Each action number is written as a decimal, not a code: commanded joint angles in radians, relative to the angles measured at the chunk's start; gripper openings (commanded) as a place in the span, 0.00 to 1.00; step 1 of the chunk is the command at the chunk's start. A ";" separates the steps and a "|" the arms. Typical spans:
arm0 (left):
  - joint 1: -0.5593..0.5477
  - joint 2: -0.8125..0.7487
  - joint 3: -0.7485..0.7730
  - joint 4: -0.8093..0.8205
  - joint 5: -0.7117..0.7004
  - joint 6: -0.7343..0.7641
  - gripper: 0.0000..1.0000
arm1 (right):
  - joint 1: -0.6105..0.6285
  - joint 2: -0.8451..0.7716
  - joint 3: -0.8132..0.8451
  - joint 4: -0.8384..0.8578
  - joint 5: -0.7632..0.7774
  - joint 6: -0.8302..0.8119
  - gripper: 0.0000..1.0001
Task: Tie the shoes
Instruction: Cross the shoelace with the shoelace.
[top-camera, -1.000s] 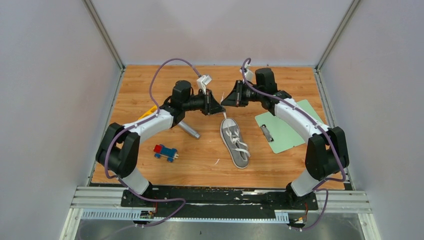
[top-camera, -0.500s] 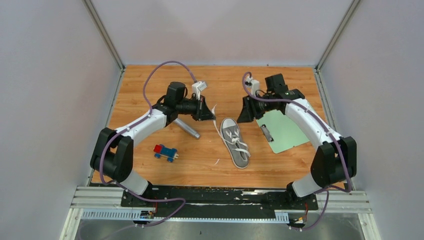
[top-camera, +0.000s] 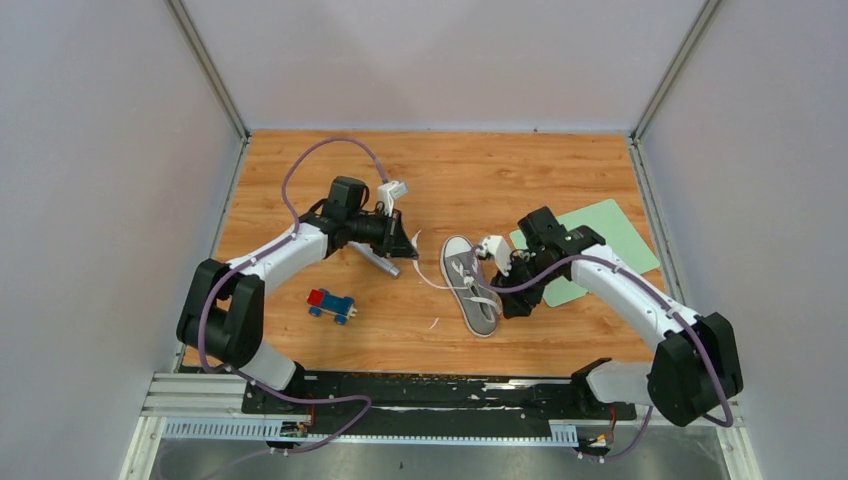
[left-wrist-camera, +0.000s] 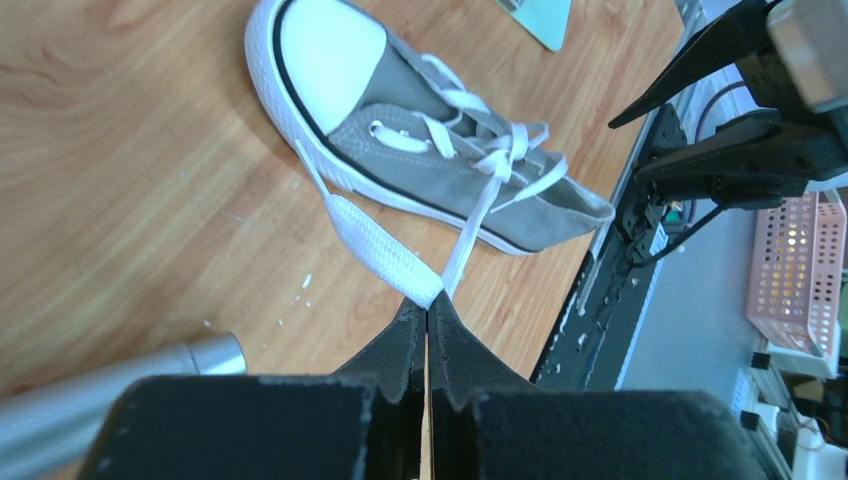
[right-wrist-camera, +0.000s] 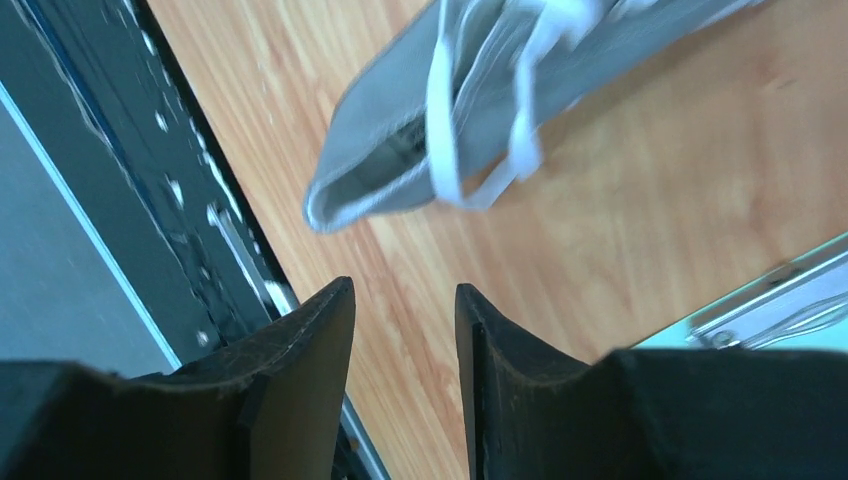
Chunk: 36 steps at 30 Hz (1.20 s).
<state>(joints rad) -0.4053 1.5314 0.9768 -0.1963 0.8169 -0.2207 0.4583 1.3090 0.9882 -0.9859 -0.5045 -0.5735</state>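
The shoe (top-camera: 470, 284), a small grey sneaker with a white toe cap, lies mid-table with its toe to the far side. In the left wrist view the shoe (left-wrist-camera: 440, 150) lies ahead, and a flat white lace (left-wrist-camera: 380, 245) runs from it to my left gripper (left-wrist-camera: 427, 305), which is shut on the lace's end. From above, the left gripper (top-camera: 414, 245) sits left of the toe. My right gripper (top-camera: 512, 303) hovers just right of the heel, open and holding nothing. Its wrist view shows the right gripper (right-wrist-camera: 405, 300) over bare wood, the blurred heel of the shoe (right-wrist-camera: 400, 160) beyond.
A silver cylinder (top-camera: 378, 260) lies under the left wrist. A red and blue toy car (top-camera: 330, 303) stands near the front left. A green clipboard (top-camera: 592, 245) lies right of the shoe, under the right arm. The table's black front rail (right-wrist-camera: 120, 180) is close to the right gripper.
The right gripper has let go of the lace, opened and swung down from beyond the toe to beside the heel. The left gripper has drawn back left, pulling its lace out.
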 joint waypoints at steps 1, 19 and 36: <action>0.000 -0.033 -0.031 0.002 0.038 0.009 0.00 | 0.014 -0.065 -0.120 -0.026 0.048 -0.220 0.42; 0.000 -0.109 -0.062 0.044 0.020 -0.002 0.00 | 0.147 0.172 -0.070 0.174 0.067 -0.126 0.41; 0.000 -0.055 0.062 -0.059 0.036 0.086 0.00 | 0.231 0.212 0.262 0.029 0.071 -0.093 0.28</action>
<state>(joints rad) -0.4053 1.4857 1.0077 -0.2462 0.8337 -0.1791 0.6243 1.4483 1.2217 -0.9684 -0.4252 -0.6819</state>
